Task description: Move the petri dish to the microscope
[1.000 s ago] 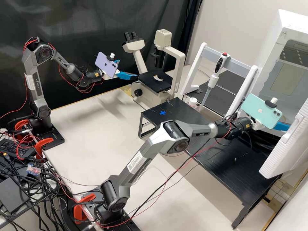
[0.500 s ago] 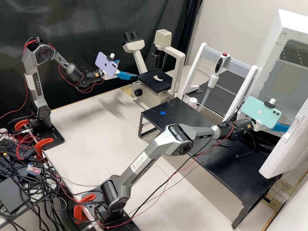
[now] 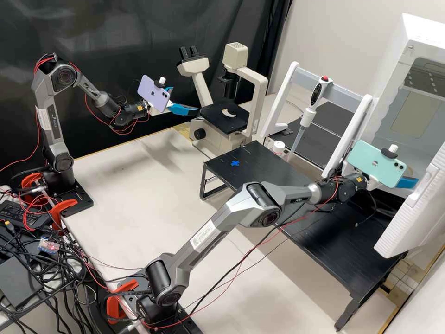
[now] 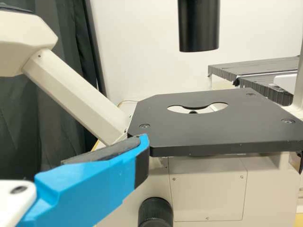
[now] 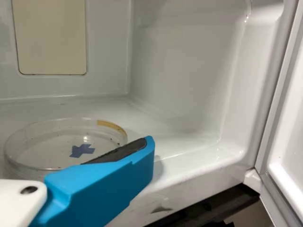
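One clear round petri dish (image 5: 43,153), seemingly at pickup: right blue-fingered gripper (image 3: 409,183), spread and empty, should straddle it; left gripper (image 3: 185,99) spread, empty too.

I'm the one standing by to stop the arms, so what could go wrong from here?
The right gripper is open close to the clear dish, so a slightly off approach might push or tip it instead of gripping it.

On the way out, the dish or arm could knock the white cabinet's lip or its open door.

The left gripper hovers near a corner of the microscope's stage, and could bump it if it moves carelessly.
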